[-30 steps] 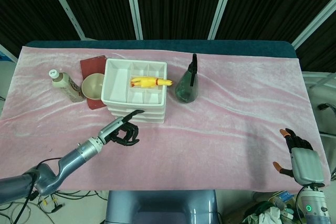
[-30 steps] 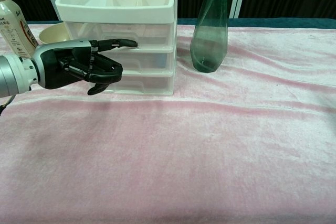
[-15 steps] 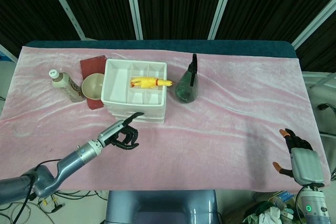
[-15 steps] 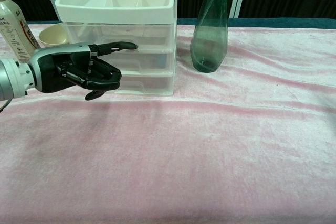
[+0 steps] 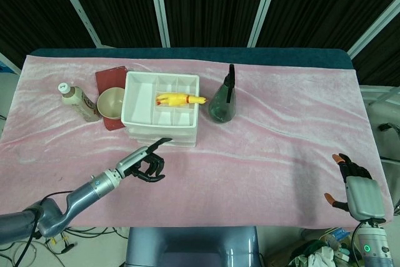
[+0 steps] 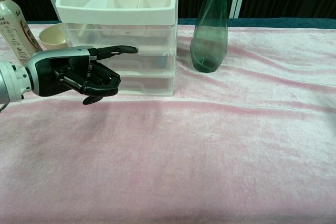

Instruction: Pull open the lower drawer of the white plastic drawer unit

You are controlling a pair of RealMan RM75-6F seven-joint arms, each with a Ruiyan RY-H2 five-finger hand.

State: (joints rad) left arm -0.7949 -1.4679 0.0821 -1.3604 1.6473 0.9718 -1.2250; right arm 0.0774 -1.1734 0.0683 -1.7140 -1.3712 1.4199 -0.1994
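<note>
1. Left hand (image 6: 73,75): one finger (image 6: 118,50) extended straight toward the drawer unit, the rest curled into the palm. It holds nothing. In the chest view the extended fingertip lies over the front of the top drawer; contact cannot be confirmed. In the head view the left hand (image 5: 144,163) sits just near of the unit's front, above the cloth.
2. Right hand (image 5: 354,182): at the near right edge of the table, fingers loosely spread, nothing in it. Well apart from all objects.
3. White plastic drawer unit (image 5: 161,108): stands left of centre on the pink cloth (image 5: 269,148), with a divided open tray on top. Its lower drawer (image 6: 142,83) appears flush with the stack, not pulled out.
4. Yellow rubber chicken (image 5: 178,98): lies in the top tray.
5. Dark green glass bottle (image 6: 209,30): upright, just right of the unit, not touching it.
6. Beige bowl (image 5: 110,102): just left of the unit, resting on a dark red flat object (image 5: 110,84).
7. Labelled white-capped bottle (image 5: 78,102): left of the bowl.
</note>
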